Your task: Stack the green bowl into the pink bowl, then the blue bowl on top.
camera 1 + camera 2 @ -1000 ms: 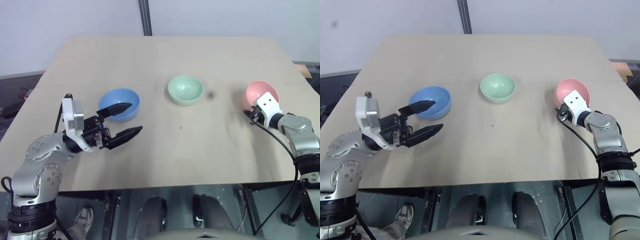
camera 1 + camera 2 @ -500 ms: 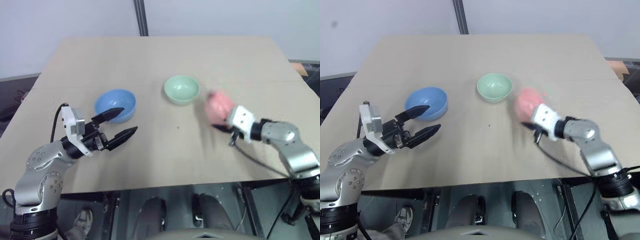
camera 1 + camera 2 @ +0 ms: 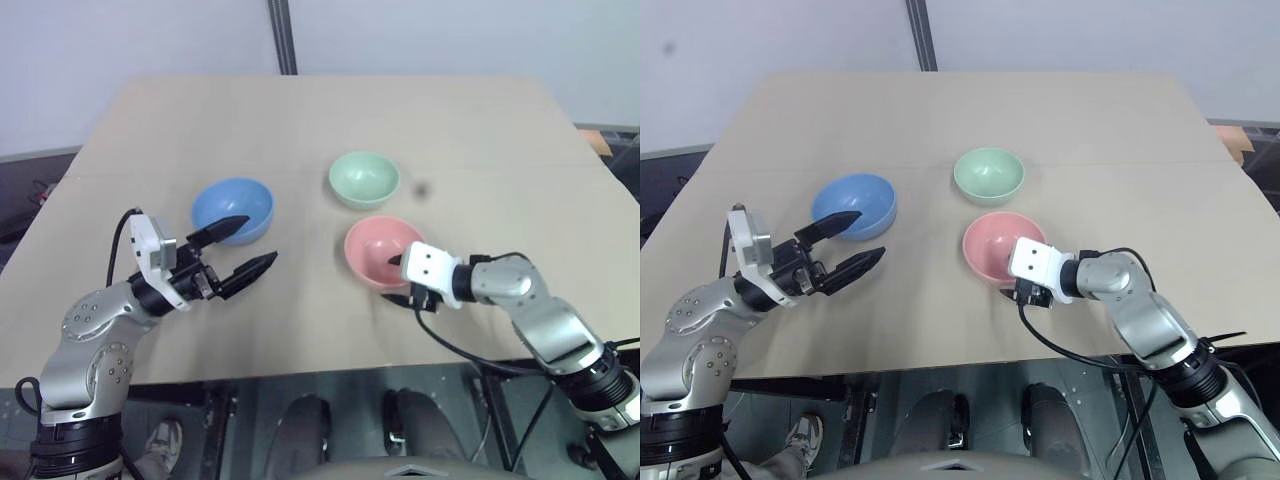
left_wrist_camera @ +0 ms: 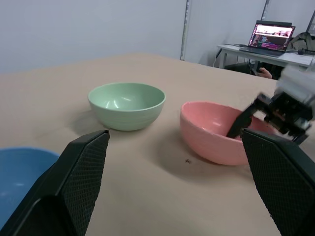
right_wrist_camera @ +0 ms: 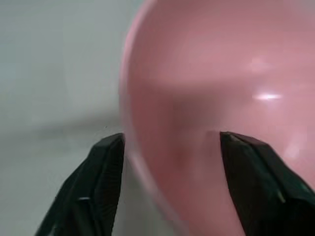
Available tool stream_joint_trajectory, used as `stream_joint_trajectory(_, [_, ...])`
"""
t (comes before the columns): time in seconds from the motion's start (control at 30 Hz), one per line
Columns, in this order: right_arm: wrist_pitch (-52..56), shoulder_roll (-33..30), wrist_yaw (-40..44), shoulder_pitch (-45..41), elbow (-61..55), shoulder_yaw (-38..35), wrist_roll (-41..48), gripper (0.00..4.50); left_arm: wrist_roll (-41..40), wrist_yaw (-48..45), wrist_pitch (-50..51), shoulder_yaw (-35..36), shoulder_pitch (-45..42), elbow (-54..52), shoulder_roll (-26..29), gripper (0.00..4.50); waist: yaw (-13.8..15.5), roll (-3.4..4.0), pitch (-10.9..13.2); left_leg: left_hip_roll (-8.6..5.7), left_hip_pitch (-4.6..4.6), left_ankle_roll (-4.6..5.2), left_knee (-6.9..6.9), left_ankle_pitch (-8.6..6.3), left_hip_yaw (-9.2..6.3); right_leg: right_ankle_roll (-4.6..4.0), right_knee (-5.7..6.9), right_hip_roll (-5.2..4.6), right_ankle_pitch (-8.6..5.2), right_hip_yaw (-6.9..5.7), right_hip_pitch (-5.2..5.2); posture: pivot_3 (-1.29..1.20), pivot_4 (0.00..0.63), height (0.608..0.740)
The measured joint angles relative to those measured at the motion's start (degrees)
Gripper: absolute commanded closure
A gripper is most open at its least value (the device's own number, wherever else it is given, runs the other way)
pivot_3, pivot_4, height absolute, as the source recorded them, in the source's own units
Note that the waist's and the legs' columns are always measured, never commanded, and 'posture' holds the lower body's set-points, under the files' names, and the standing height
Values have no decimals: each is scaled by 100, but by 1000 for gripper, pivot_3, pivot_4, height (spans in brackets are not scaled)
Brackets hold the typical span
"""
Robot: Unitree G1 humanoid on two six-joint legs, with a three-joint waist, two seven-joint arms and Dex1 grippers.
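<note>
pink bowl (image 3: pixel 378 252): smooth round plastic, mid-worktop (image 3: pixel 300 120), just in front of your green bowl (image 3: pixel 364 178)
right claw (image 3: pixel 404 280): fingers parted astride its rim
left claw (image 3: pixel 245 247): wide open, empty, near blue bowl (image 3: pixel 232 208)

The pink bowl (image 3: pixel 375 250), green bowl (image 3: pixel 364 178) and blue bowl (image 3: pixel 232 208) look like smooth plastic with a soft sheen. The table (image 3: pixel 320 120) is pale, matt wood-look board. The left gripper's (image 3: pixel 248 250) black fingers (image 4: pixel 78 172) carry finely cross-hatched pads.
</note>
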Motion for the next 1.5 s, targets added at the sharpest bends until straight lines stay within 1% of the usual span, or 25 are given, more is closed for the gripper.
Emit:
stream_joint_trajectory(0.07, [490,123,125,-276,-274,-242,506,1568,2,3,0,-19,-5,0,-3,0,-20,2,2,1,0,1,-1,-1,4,-2,-2,-1,-1,1,-1,0,150,740])
stream_joint_trajectory(0.1, [737,251,136,-727,-326,-381,806,1568,17,-1,-1,-57,-31,12,-5,0,-28,3,3,0,2,1,-1,-1,3,-3,-1,0,-2,0,-1,0,150,740])
stream_joint_trajectory(0.2, [792,432,23,-1271,-89,-443,880,1568,50,-8,-4,-109,-44,51,-9,0,-18,3,3,-4,5,1,-1,0,0,-4,0,0,-3,-5,0,0,150,740])
stream_joint_trajectory(0.23, [611,677,-232,-1696,449,-383,726,1568,82,-2,-5,-130,-39,78,-23,0,-20,3,3,-10,8,1,0,0,0,-4,4,1,-3,-5,1,0,150,740])
stream_joint_trajectory(0.27, [493,797,-363,-1872,759,-357,605,1568,85,4,-8,-143,-52,83,-39,0,-24,3,3,-17,9,0,0,1,3,-8,6,2,-1,-3,1,0,150,740])
stream_joint_trajectory(0.37, [-413,1558,-1136,-2921,3187,-158,-71,1568,87,71,-39,-146,-4,62,-109,0,-57,3,3,-16,11,-7,-1,6,7,-21,11,9,7,1,-2,0,150,740])
stream_joint_trajectory(0.43, [-800,1864,-1259,-3153,4177,-70,-253,1568,87,124,-42,-119,145,43,-115,0,-26,4,3,-16,-1,-10,-12,8,8,-13,11,9,13,-3,-9,0,150,740])
stream_joint_trajectory(0.5, [-981,1974,-1254,-3207,4599,14,-308,1568,85,151,-42,-109,207,28,-130,0,-7,7,6,-17,-26,-31,-14,19,6,-2,6,5,20,-8,-26,0,150,740])
stream_joint_trajectory(0.6, [-1294,2145,-1087,-3559,5394,38,-410,1568,79,245,-42,-58,368,-142,-138,0,-31,11,8,-17,-48,-29,-16,17,5,2,-9,-4,21,-2,-44,0,150,740])
stream_joint_trajectory(0.77, [-1475,2246,-792,-3890,5790,23,-426,1568,65,397,-40,67,633,-391,-176,0,-42,11,8,-9,-47,-24,-18,13,2,2,-14,-8,21,-7,-42,0,150,740])
stream_joint_trajectory(1.0, [-1542,2436,-414,-3939,6493,55,-515,1568,-18,348,-100,92,912,-646,-194,0,-42,15,11,-9,-36,-4,-16,2,2,2,-3,-6,21,-9,-38,0,150,740])
stream_joint_trajectory(1.1, [-1623,2564,-379,-4065,6853,63,-615,2358,-28,271,-155,100,930,-717,-171,0,-50,16,11,-12,-25,-6,-16,3,7,1,7,-3,21,-3,-34,0,150,740])
stream_joint_trajectory(1.13, [-1753,2614,-428,-4181,7162,60,-685,2904,-29,263,-172,103,938,-740,-171,0,-56,17,12,-14,-22,-7,-16,4,8,1,9,-1,20,-2,-34,0,150,740])
stream_joint_trajectory(1.17, [-1845,2635,-485,-4249,7361,52,-725,3272,-29,260,-182,104,940,-749,-170,0,-59,17,12,-15,-22,-10,-17,5,7,0,10,0,20,-3,-34,0,150,740])
stream_joint_trajectory(1.23, [-1997,2646,-552,-4328,7627,27,-799,4270,-29,260,-208,104,956,-750,-171,0,-59,18,12,-13,-23,-12,-17,6,6,-1,10,1,20,-3,-34,0,150,740])
stream_joint_trajectory(1.27, [-2083,2649,-559,-4356,7709,19,-820,4442,-30,263,-215,108,967,-750,-171,0,-59,18,13,-12,-23,-14,-17,8,6,-1,10,1,20,-3,-34,0,150,740])
stream_joint_trajectory(1.5, [-2466,2570,-520,-4464,7878,-2,-975,4442,-71,346,-222,112,976,-750,-177,0,-57,26,18,-4,-26,-21,-18,12,8,0,6,-1,20,-1,-35,0,150,740])
